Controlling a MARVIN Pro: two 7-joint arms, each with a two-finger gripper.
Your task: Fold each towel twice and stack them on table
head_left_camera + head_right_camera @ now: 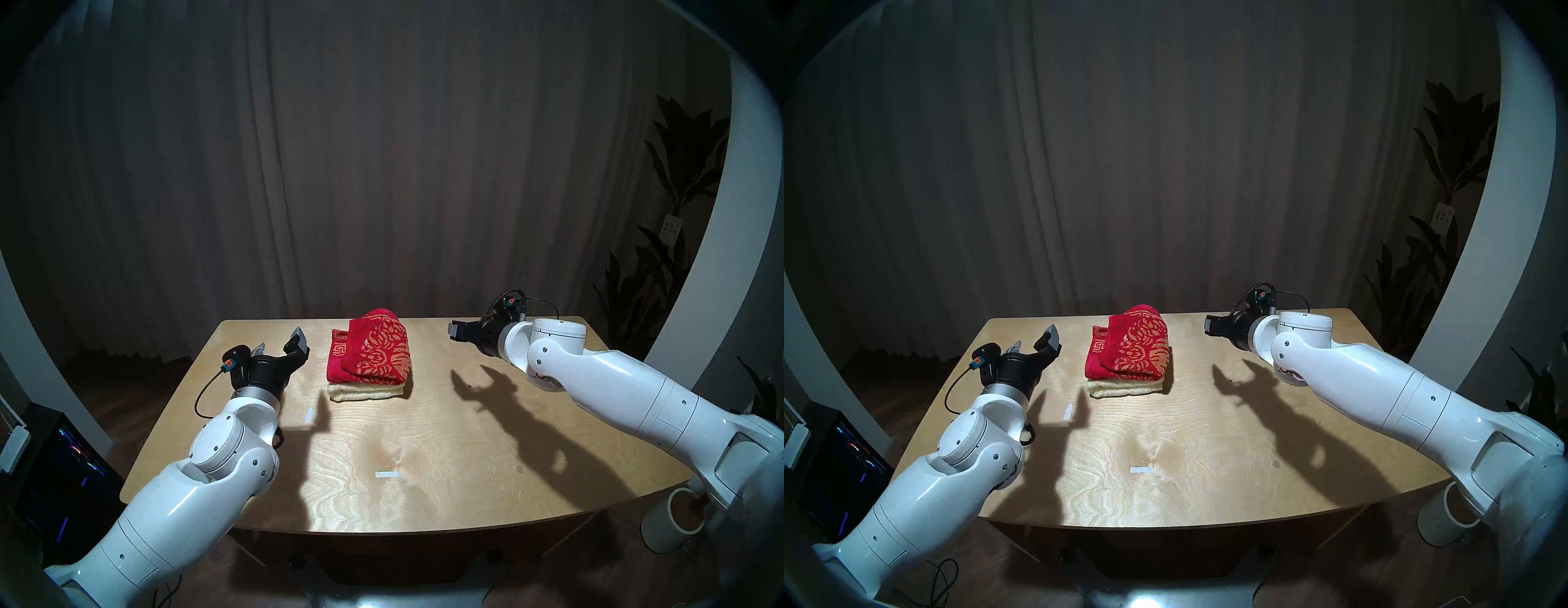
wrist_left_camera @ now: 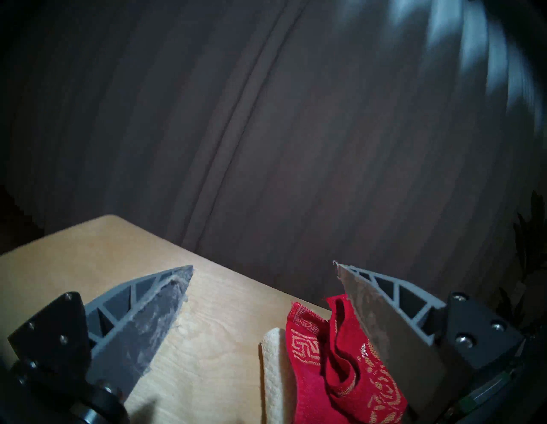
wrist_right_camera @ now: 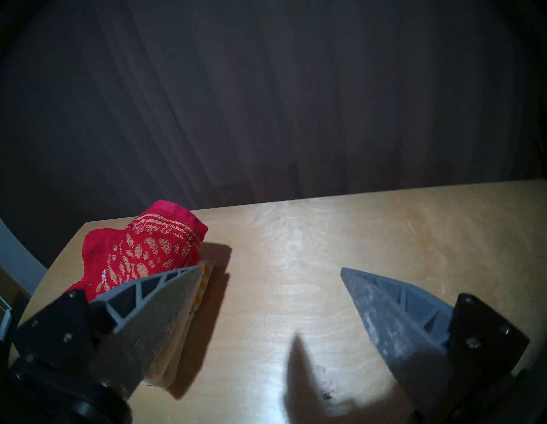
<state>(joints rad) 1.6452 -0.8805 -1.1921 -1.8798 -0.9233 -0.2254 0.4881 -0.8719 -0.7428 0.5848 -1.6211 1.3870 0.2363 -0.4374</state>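
Both grippers are hanging wide and empty above the bench (image 1: pixel 424 488) in the head view: the left gripper (image 1: pixel 282 344) is sitting left of the towel stack, the right gripper (image 1: pixel 456 331) right of it, neither touching cloth. Folded, the red towel (image 1: pixel 373 354) is lying on the cream towel (image 1: pixel 365 391) near the far edge, the stack's long axis running toward the curtain (image 1: pixel 339 148).

From the left wrist, red towel (image 2: pixel 334 364) and cream towel (image 2: pixel 273 370) are showing beside the right-hand finger (image 2: pixel 373 319).

From the right wrist, the stack is sitting behind the left-hand finger (image 3: pixel 159 311), the red towel (image 3: pixel 142 254) showing a gold pattern. No writing is legible.
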